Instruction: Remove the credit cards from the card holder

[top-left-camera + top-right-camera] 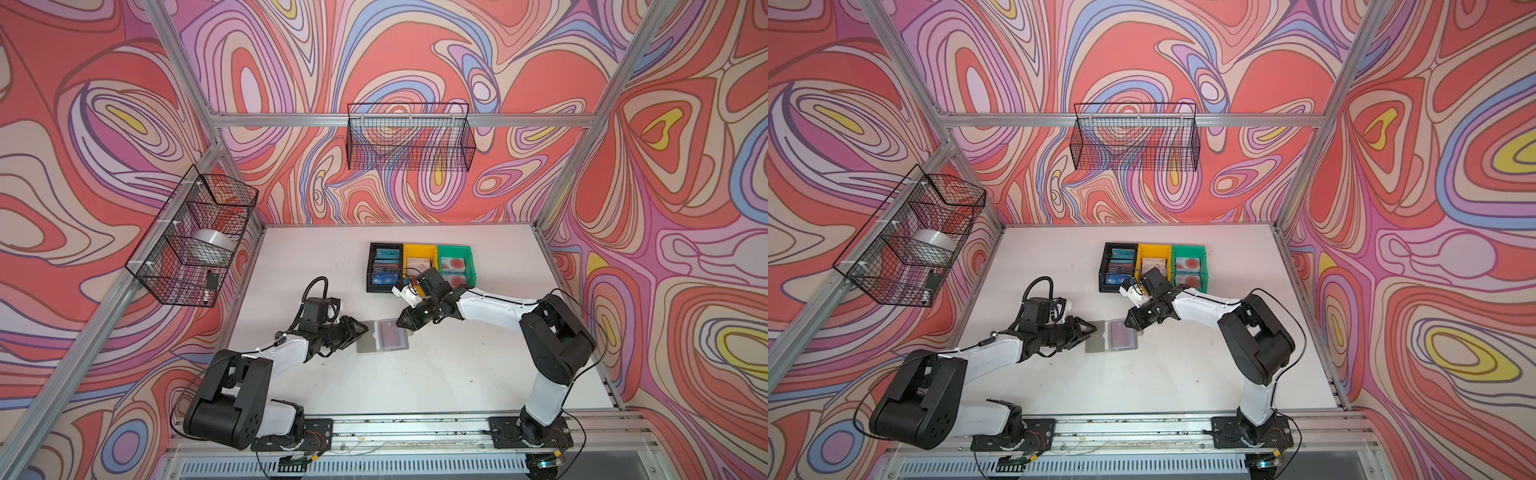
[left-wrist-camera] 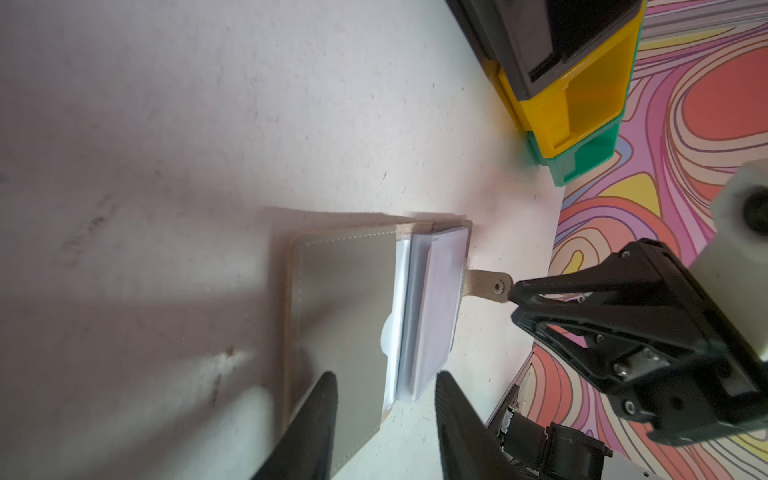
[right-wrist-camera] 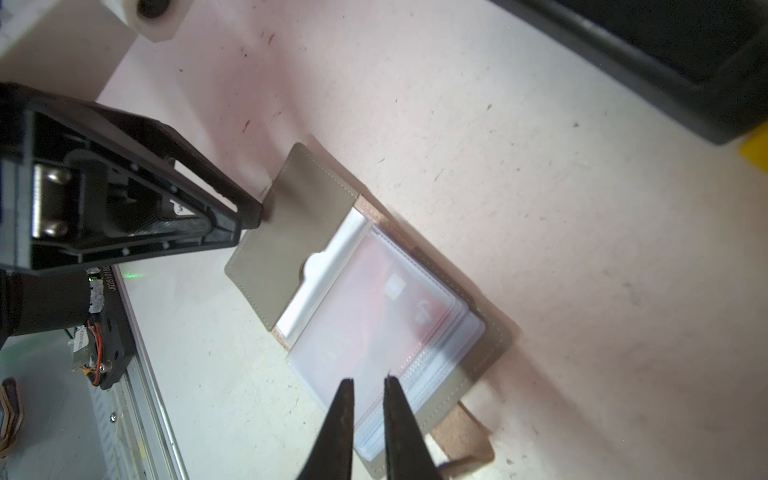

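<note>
Grey card holder (image 1: 382,337) (open) lies flat, left gripper (image 1: 365,328) at edge.

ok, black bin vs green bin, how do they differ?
In a top view the black bin ends the row on the left, the green bin on the right. The black bin shows blue VIP cards; the green bin holds pale red-blotched cards. Both are open-topped and alike in shape; the yellow bin stands between them.
</note>
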You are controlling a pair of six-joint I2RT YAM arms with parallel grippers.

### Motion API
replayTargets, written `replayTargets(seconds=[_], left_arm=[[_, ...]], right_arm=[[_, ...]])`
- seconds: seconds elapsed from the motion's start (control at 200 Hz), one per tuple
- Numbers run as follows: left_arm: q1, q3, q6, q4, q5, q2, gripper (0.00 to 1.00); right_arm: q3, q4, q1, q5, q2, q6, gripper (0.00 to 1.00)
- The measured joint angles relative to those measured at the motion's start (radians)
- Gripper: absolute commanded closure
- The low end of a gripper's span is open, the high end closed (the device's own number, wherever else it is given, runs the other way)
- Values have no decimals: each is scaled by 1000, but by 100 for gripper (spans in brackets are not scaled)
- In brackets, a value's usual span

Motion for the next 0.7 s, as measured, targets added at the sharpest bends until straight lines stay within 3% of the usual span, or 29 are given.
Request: replayTargets(seconds=[0.325,0.701], left_arm=[[0,13,8,-24,-8,5,71],[0,13,9,-26,-8,23,72]], right_arm=[[5,59,0,-32,70,45,84],[5,66,0,-13,70,69,84]])
